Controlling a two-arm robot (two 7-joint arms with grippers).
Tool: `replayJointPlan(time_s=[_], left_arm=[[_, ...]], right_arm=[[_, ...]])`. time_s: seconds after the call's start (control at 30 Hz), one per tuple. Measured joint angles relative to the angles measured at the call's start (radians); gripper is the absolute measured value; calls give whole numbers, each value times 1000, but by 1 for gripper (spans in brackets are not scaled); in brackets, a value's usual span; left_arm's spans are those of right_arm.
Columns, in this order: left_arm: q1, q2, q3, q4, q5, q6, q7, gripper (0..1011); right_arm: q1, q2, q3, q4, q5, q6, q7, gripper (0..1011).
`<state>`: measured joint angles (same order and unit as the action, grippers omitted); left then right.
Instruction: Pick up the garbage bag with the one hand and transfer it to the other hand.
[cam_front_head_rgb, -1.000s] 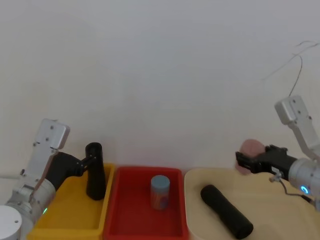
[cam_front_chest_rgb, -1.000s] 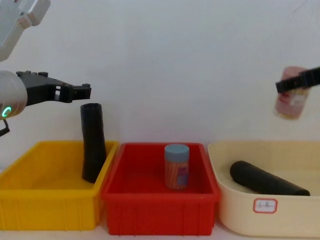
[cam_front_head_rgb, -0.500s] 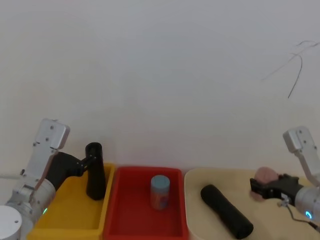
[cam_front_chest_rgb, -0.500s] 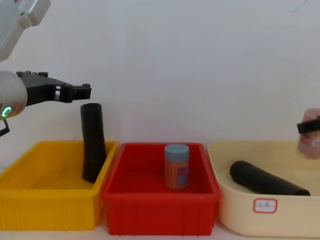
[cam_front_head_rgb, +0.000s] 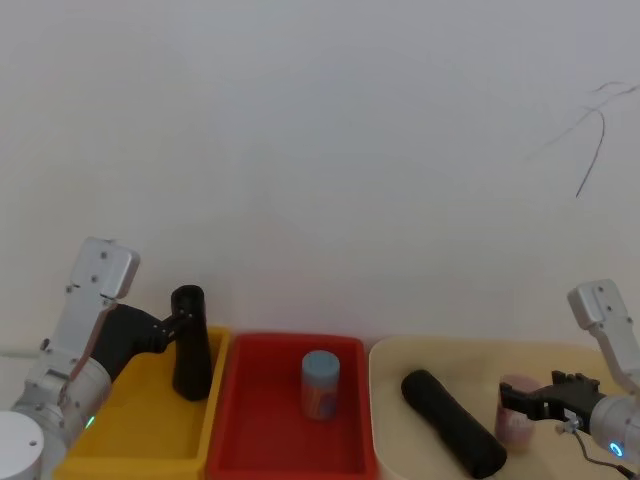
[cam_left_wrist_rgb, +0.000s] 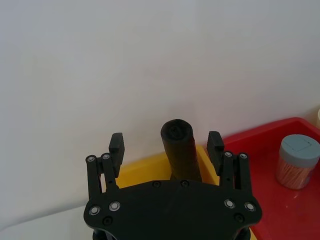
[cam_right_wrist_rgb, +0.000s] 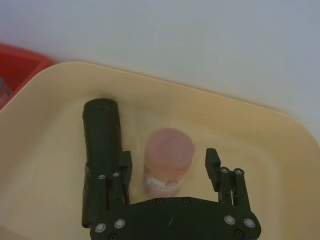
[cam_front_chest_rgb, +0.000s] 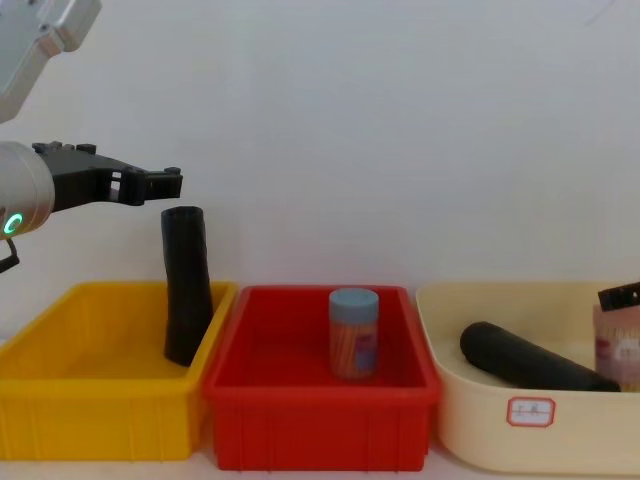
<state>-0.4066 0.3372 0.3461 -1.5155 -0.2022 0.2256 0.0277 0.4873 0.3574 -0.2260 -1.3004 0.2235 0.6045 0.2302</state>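
Garbage bag (cam_front_head_rgb: 452, 424) lying on its side in cream bin (cam_front_head_rgb: 390, 420), rounded end toward the red bin, just beside right gripper (cam_right_wrist_rgb: 169, 162) on its left flank, apart from the fingers. Right gripper low inside cream bin, fingers spread, straddling upright pink jar (cam_right_wrist_rgb: 168, 161); contact with the jar not discernible. Left gripper (cam_left_wrist_rgb: 166, 146) above yellow bin (cam_front_chest_rgb: 60, 385), fingers apart, well away from the bag, either side of slim black tube (cam_front_chest_rgb: 187, 298) without touching. Tube leaning against yellow bin's right wall, hollow end up.

Bag's far end in front of pink jar in chest view; jar cut by frame edge there. Bag's lower length covered by gripper body in right wrist view.

Count: three bins, yellow, red bin (cam_front_chest_rgb: 320, 400), cream; two jars, blue-lidded jar (cam_front_chest_rgb: 354, 332) in red bin, pink in cream; two black rolls; one label (cam_front_chest_rgb: 530, 410) on cream bin front.
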Motion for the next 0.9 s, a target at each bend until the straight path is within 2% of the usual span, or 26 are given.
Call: replayJointPlan(time_s=[0.03, 0.07, 0.2, 0.5, 0.9], left_arm=[[0, 0, 0, 0, 0, 0, 0, 1002], [0, 0, 0, 0, 0, 0, 0, 1002], [0, 0, 0, 0, 0, 0, 0, 1002], [0, 0, 0, 0, 0, 0, 0, 1002], [0, 0, 0, 0, 0, 0, 0, 1002]], right_arm=[[0, -1, 0, 2, 0, -1, 0, 879], [0, -1, 0, 4, 0, -1, 0, 933], [0, -3, 1, 14, 0, -3, 1, 1002], [-5, -8, 5, 16, -3, -13, -1, 1000], [-50, -28, 17, -55, -27, -91, -48, 1000]])
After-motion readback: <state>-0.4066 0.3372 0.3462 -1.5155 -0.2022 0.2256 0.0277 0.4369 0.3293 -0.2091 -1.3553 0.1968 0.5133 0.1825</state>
